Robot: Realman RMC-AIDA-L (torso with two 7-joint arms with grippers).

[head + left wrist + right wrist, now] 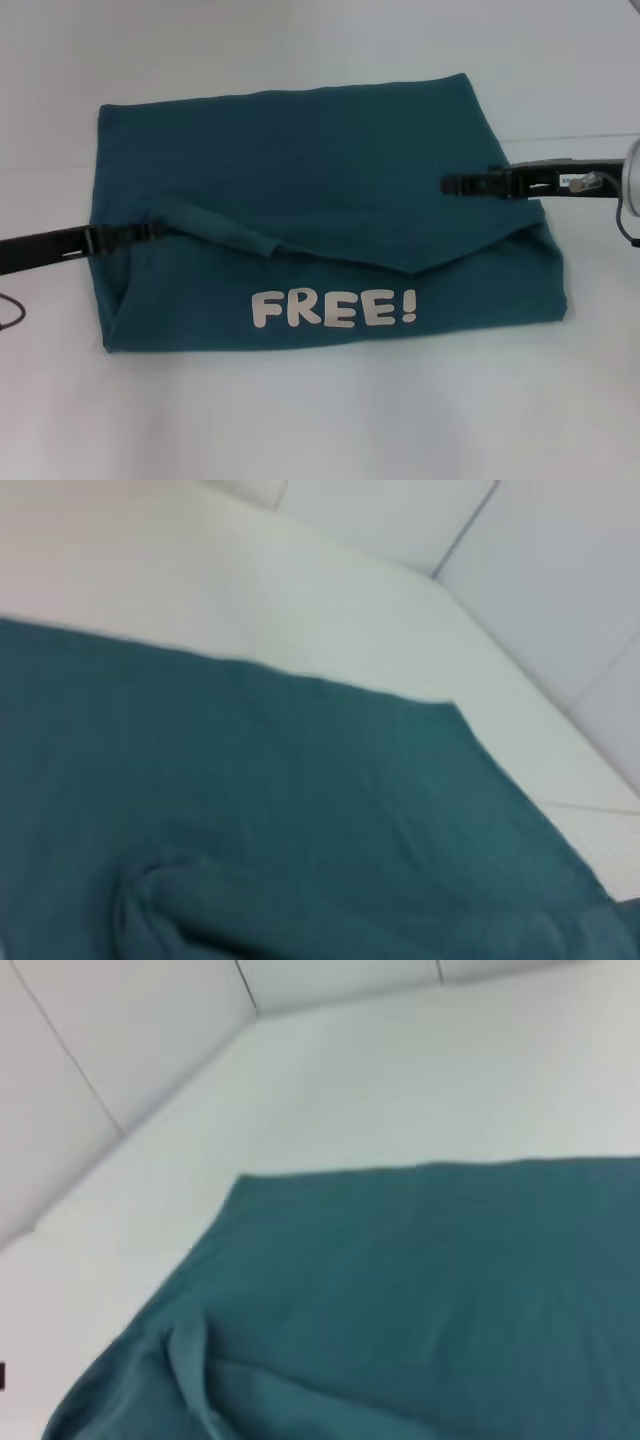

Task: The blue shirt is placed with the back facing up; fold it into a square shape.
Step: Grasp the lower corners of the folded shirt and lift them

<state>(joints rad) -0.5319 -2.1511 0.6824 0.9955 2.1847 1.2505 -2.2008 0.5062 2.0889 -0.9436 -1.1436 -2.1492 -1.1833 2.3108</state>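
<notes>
Blue shirt (420, 1290) lies flat on white table (400, 1080), one edge rumpled into a fold; pale wall panels (110, 1030) behind.

The blue shirt (320, 190) is lying flat on the table (320, 420), filling its middle. The lettering (333, 308) is sitting on the shirt's near strip, in front of a folded flap edge. The left gripper (150, 231) is reaching in over the shirt's left edge, beside a rolled sleeve (225, 232). The right gripper (450, 184) is reaching in over the shirt's right edge, farther back. The 2 grippers are sitting well apart.
</notes>
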